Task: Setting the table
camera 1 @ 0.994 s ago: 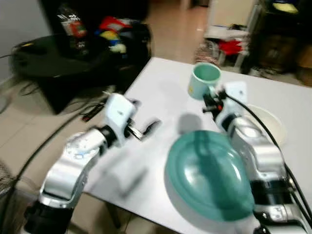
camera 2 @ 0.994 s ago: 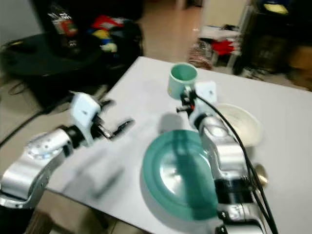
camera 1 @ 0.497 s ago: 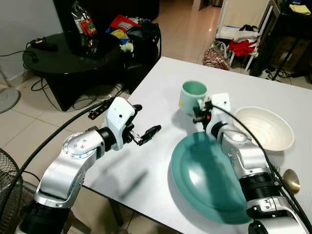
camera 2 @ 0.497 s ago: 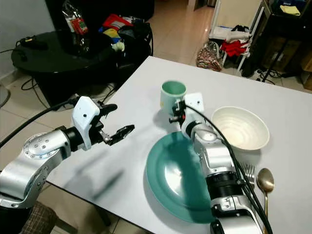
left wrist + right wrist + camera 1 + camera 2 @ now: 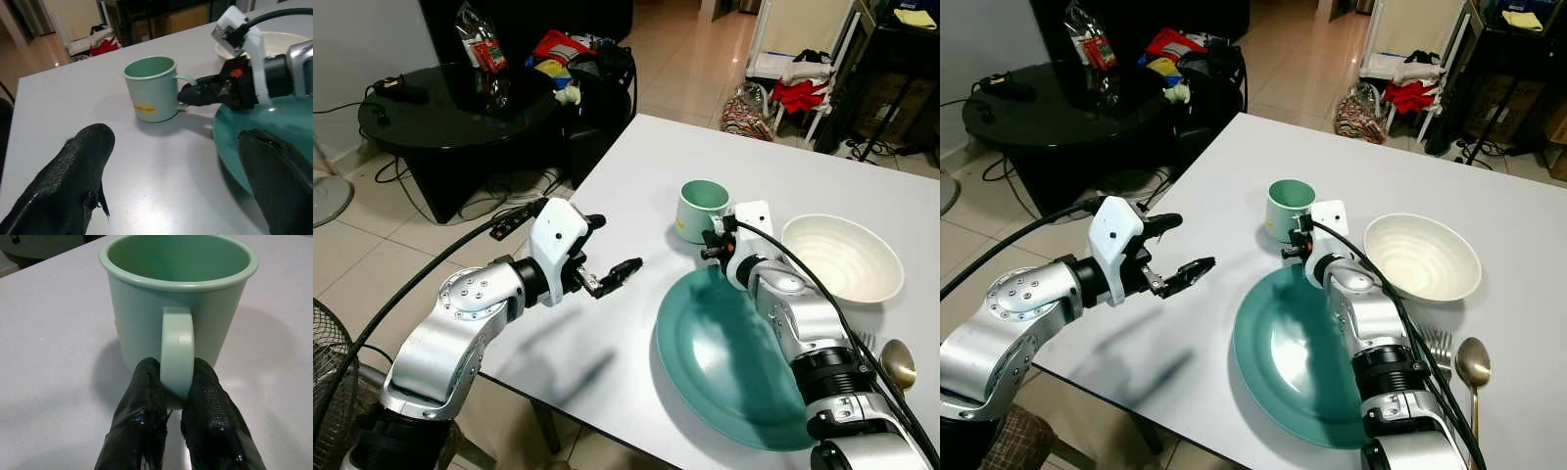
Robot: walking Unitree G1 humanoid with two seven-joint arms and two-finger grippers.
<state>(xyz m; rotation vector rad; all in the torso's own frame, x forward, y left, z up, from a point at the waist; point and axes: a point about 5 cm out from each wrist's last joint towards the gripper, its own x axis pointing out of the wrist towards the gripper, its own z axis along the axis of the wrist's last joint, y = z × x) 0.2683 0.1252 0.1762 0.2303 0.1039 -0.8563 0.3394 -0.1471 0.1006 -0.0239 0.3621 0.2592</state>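
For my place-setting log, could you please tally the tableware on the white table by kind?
Mugs: 1, green mug, its handle pinched by the right gripper
Plates: 1, teal plate
Bowls: 1, white bowl
Spoons: 1, spoon
Forks: 1, fork
Total: 5

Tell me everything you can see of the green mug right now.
The mug is pale mint green, smooth and glossy, with a rolled rim, a loop handle and a small yellow label on its side. It is empty and stands upright on the white table, just beyond the teal plate and left of the white bowl. The right tool pinches its handle between both black fingers.
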